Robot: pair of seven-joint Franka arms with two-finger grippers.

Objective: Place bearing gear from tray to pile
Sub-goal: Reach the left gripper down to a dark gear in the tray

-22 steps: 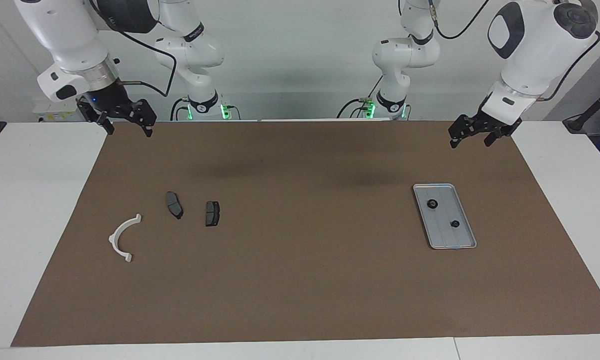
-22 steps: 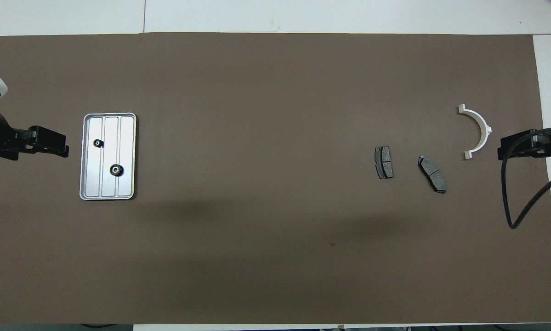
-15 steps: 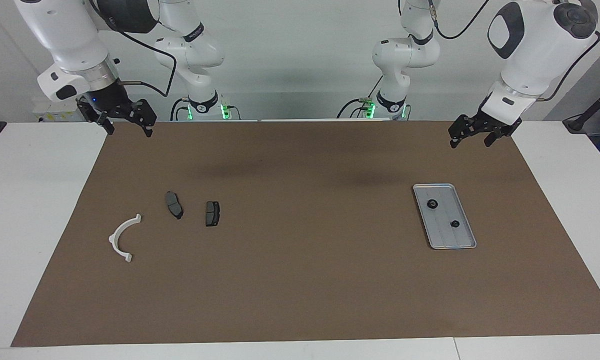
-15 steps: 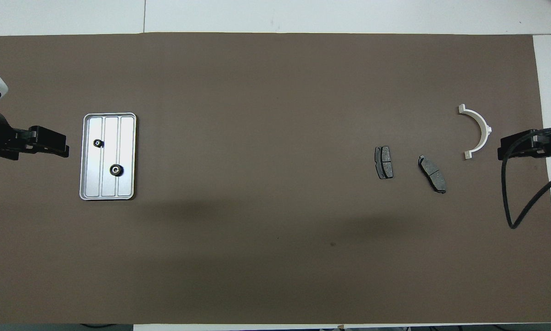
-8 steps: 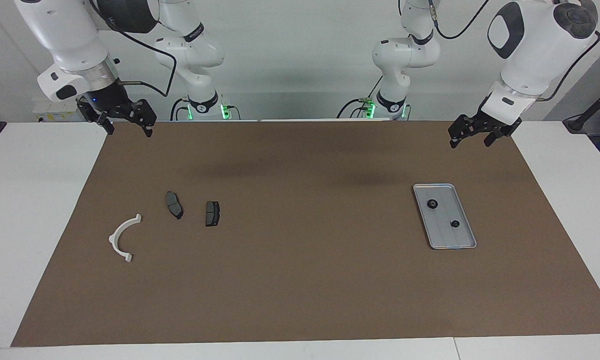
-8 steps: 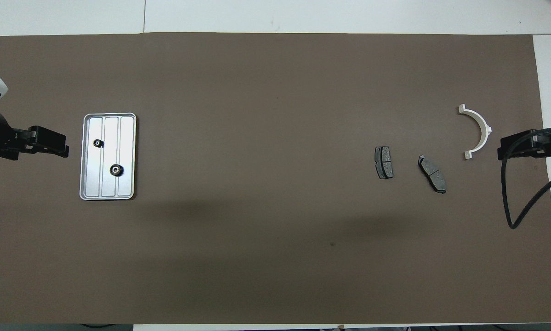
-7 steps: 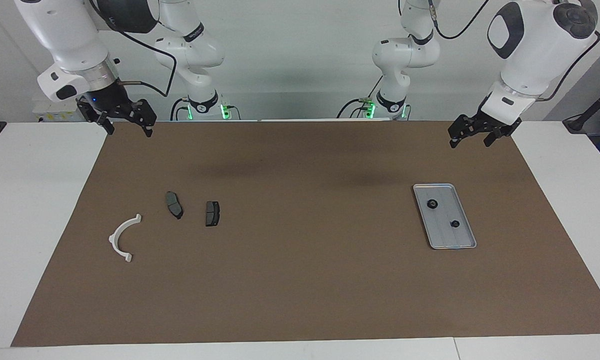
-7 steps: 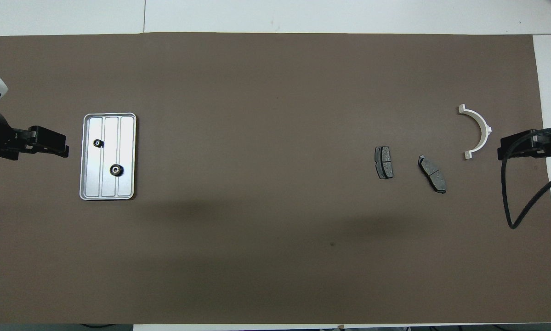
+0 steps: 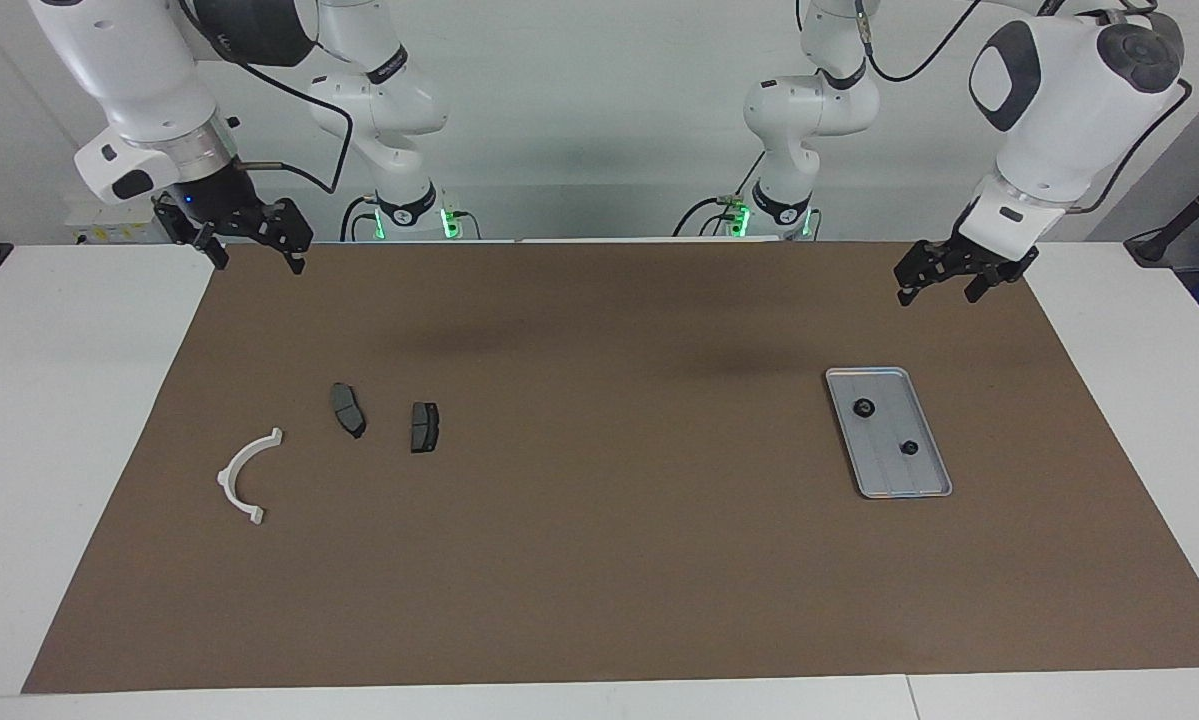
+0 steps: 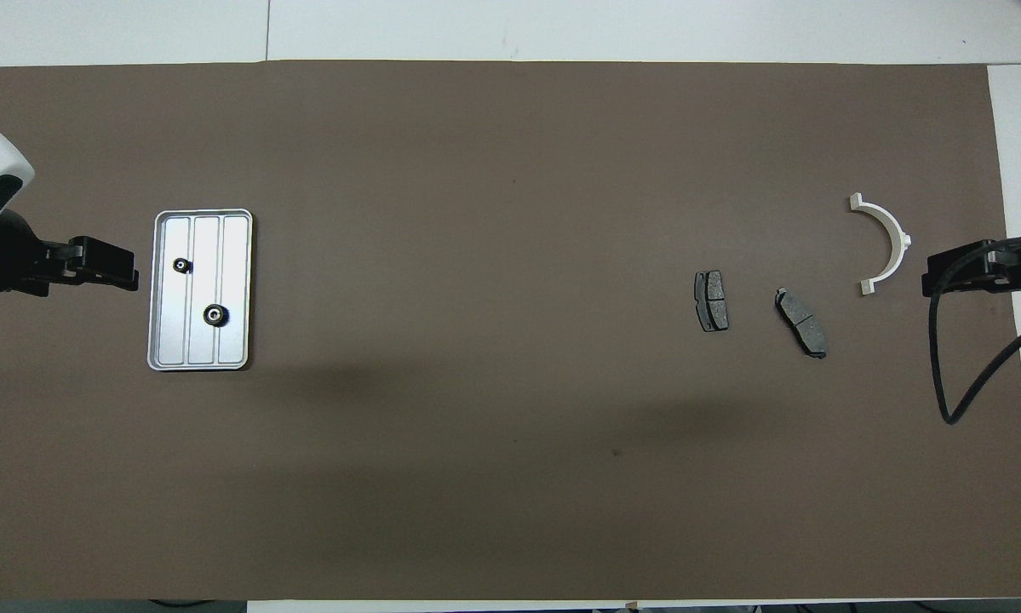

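So far nothing is moved: both bearing gears, the larger gear and the smaller gear, lie in the tray, below and out from the left claw, which hangs empty with its jaws wide over the mat's edge. The right claw waits, wide and empty, above the mat's right edge, with the pile of white bracket and two brake pads well clear of it. Reaching, grasping, carrying and placing all remain.

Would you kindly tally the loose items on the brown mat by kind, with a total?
Tray: 1
Gears, both in the tray: 2, larger, smaller
Brake pads: 2
White half-ring bracket: 1
Total: 6
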